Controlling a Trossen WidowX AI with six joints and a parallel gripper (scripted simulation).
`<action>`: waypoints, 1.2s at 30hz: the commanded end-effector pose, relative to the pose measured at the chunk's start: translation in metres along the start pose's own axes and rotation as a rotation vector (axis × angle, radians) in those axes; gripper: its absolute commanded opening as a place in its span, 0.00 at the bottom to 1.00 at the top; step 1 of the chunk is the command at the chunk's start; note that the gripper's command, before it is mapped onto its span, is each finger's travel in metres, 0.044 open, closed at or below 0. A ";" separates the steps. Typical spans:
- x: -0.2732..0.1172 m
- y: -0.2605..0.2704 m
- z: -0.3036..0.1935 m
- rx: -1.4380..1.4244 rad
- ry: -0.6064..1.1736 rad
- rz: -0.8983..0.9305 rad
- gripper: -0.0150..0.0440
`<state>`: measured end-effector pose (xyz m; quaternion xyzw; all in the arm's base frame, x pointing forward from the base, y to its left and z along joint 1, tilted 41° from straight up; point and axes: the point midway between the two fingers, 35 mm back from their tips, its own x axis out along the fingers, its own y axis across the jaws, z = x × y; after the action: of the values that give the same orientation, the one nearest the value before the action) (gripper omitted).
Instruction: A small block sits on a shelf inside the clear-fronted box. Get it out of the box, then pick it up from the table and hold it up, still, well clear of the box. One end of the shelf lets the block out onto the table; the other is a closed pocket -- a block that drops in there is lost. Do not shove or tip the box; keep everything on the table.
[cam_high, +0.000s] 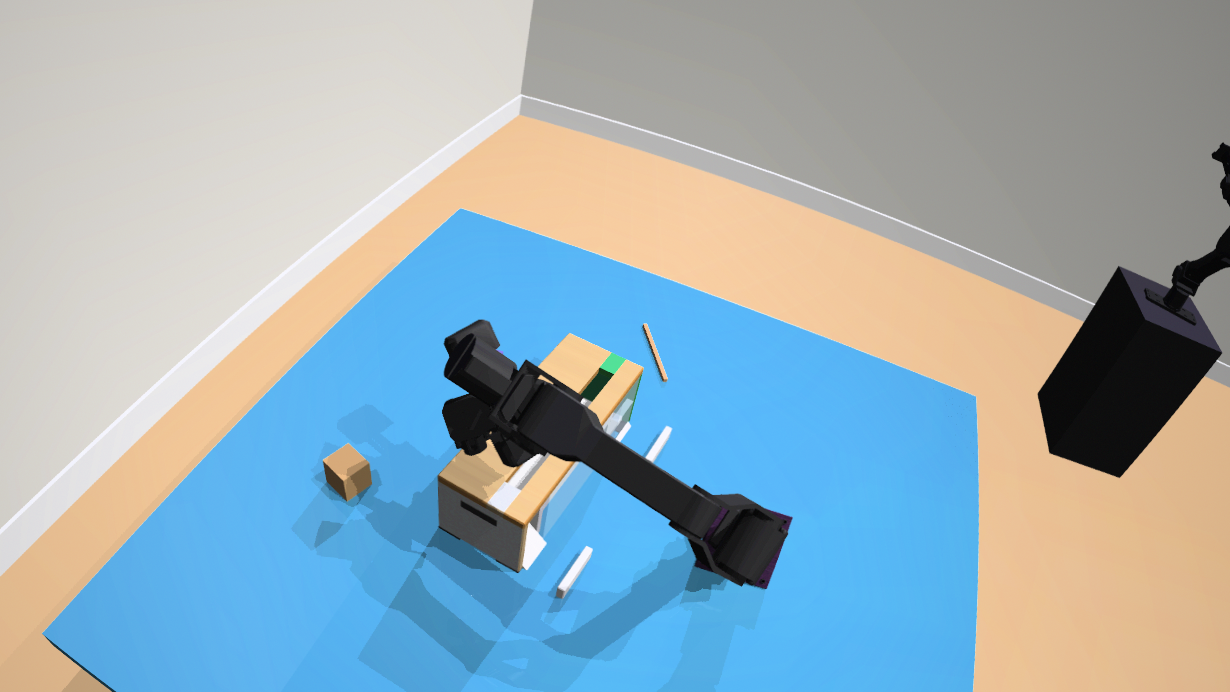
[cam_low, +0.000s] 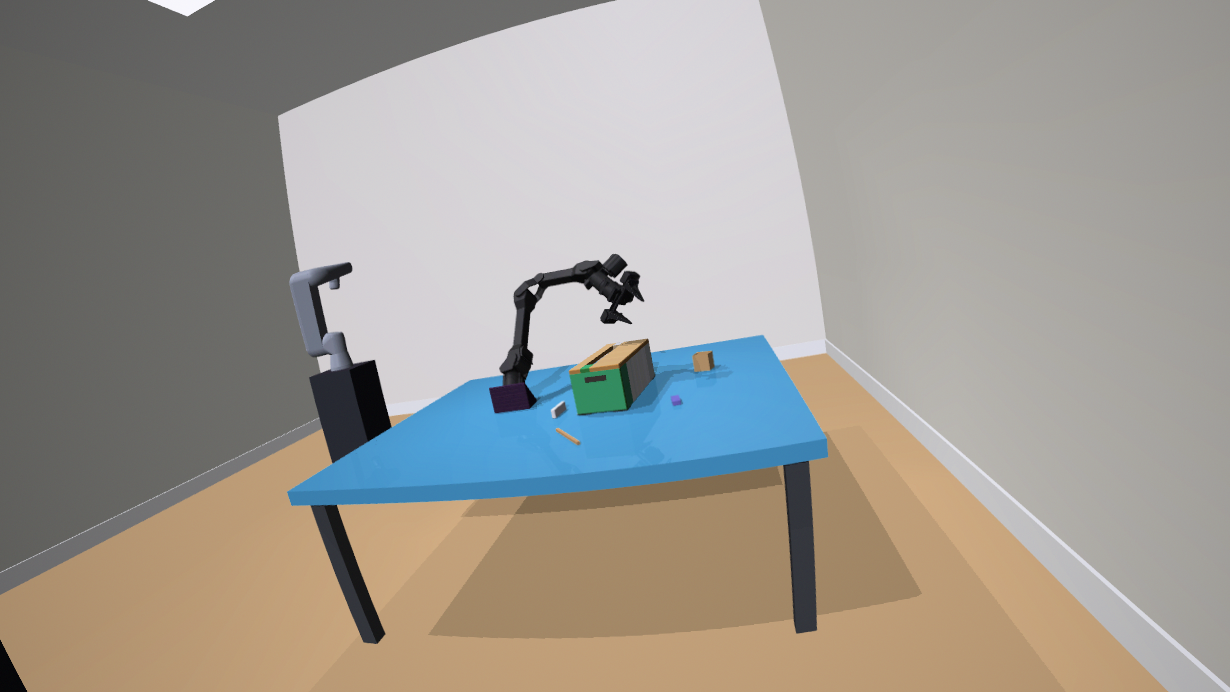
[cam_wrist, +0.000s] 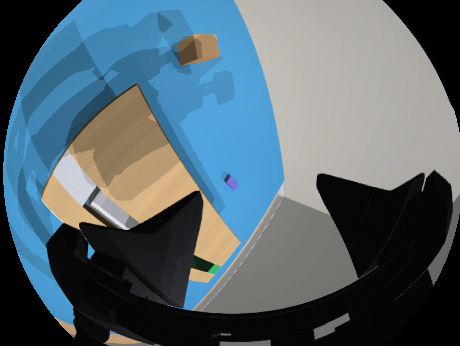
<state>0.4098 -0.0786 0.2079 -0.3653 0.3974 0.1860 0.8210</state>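
The box (cam_high: 481, 516) (cam_low: 599, 394) (cam_wrist: 145, 175) stands upright on the blue table, with a slotted wooden top, a grey end and a green end. Its clear front faces the arm's base. A light grey piece with a dark end (cam_wrist: 107, 207) shows in the slot in the wrist view; I cannot tell whether it is the small block. The arm covers much of the slot in the top view. A white sloped piece (cam_high: 534, 547) shows at the front by the grey end. My gripper (cam_high: 455, 385) (cam_low: 635, 311) (cam_wrist: 261, 189) is open and empty, above the box, tilted downward.
A brown cube (cam_high: 345, 471) (cam_low: 703, 361) (cam_wrist: 202, 49) and a purple piece (cam_low: 676, 400) (cam_wrist: 231, 181) lie behind the box. White bars (cam_high: 574, 572) (cam_high: 660, 443) lie in front of it. An orange stick (cam_high: 654, 352) (cam_low: 567, 436) lies beyond the green end.
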 end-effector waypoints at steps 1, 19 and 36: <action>0.033 0.025 -0.062 -0.140 0.059 0.270 0.93; 0.031 0.105 -0.199 -0.235 -0.507 0.836 0.93; 0.032 0.107 -0.199 -0.232 -0.515 0.837 0.93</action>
<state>0.2634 -0.1579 0.0546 -0.2117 0.2761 0.6233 0.7003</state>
